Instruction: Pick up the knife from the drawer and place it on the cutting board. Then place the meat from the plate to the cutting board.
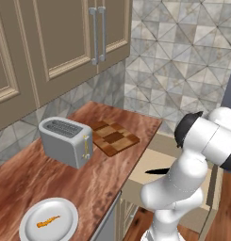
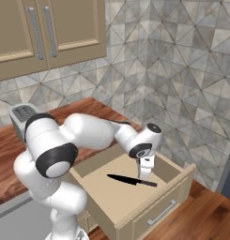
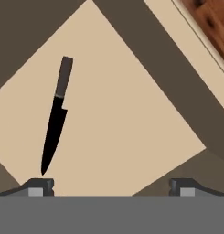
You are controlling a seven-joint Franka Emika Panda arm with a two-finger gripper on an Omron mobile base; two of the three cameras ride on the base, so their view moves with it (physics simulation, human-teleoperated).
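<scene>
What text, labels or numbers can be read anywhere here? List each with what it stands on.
None: no readable text in any view.
The toaster has small yellowish marks on its end, too small to read.
The knife, drawer, cutting board and plate are unmarked.

2 base views — drawer (image 2: 135,197) shared

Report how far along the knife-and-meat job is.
Done: the tan wooden drawer stands open. In hand: the open gripper hangs over the black knife lying inside, nothing held. Left: knife to the checkered cutting board, then the orange meat strip off the white plate.
</scene>
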